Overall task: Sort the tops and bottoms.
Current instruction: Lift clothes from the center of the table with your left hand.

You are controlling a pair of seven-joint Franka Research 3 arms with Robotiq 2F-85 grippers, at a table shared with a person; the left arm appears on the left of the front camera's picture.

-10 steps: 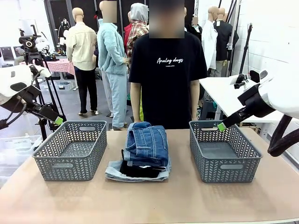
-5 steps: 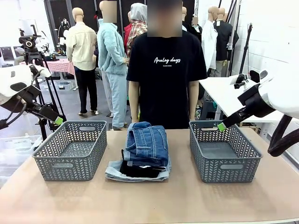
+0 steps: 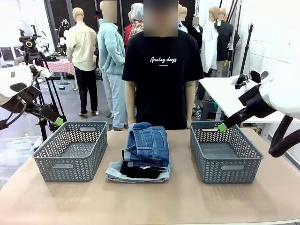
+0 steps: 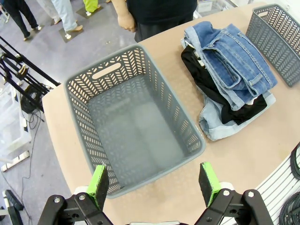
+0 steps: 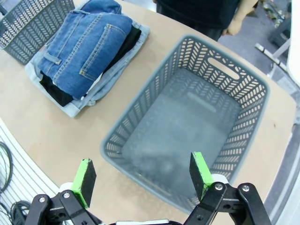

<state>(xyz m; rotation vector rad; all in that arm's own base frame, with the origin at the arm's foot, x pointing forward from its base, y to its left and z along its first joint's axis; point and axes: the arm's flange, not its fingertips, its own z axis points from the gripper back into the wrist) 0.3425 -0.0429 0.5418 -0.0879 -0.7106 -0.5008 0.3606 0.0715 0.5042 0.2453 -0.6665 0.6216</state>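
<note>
Front view is showing dark blue folded denim (image 3: 147,145) lying atop a plain black folded top (image 3: 136,171) and pale denim shorts (image 3: 115,174), stacked between the grey perforated left basket (image 3: 63,169) and matching right basket (image 3: 232,171), seemingly one per category. Above these, the left gripper (image 4: 153,180) and right gripper (image 5: 143,178) are hovering, jaws spread, empty.

- The person (image 3: 159,70) at the far side has sidestepped a bit to the left, so they now line up more nearly behind the dark blue denim (image 3: 147,144) on top of the pile in the middle.
- The white lettering (image 3: 163,60) on their black T-shirt went left with them and sits a touch higher now.
- Their arm on the right (image 3: 191,101) used to hang over the far left corner of the right basket (image 3: 211,171). Now it's just left of that corner.
- More of the room shows between that arm and the white table (image 3: 220,91) off to the right.
</note>
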